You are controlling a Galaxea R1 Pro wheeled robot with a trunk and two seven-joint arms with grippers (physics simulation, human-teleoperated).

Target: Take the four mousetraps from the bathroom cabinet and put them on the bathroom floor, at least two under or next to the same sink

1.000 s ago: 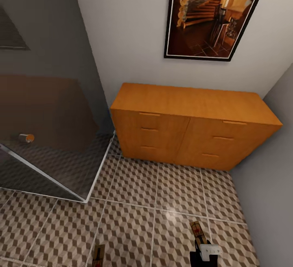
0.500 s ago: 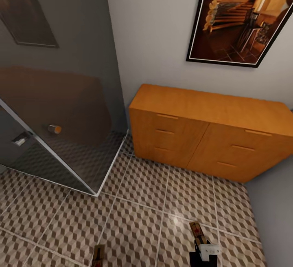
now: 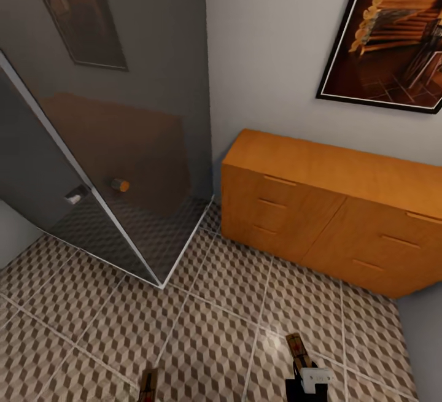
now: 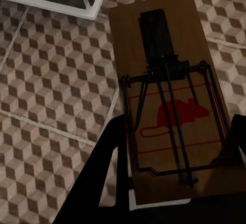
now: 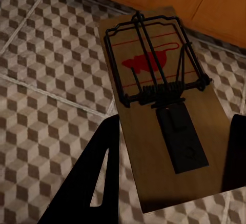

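Both grippers, left point(image 4: 177, 203) and right point(image 5: 171, 183), are each clamping a flat brown wooden mousetrap with black wire spring point(image 4: 166, 96) point(image 5: 156, 96) above the cube-patterned tile floor point(image 3: 202, 328), orange-brown wooden cabinet point(image 3: 331, 205) ahead; I'd be keeping boards level while turning toward the sink.

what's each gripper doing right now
left gripper: shut on a mousetrap.
right gripper: shut on another mousetrap.

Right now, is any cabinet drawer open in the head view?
No: every drawer front on the cabinet sits flush and shut, with its bar handles in line.
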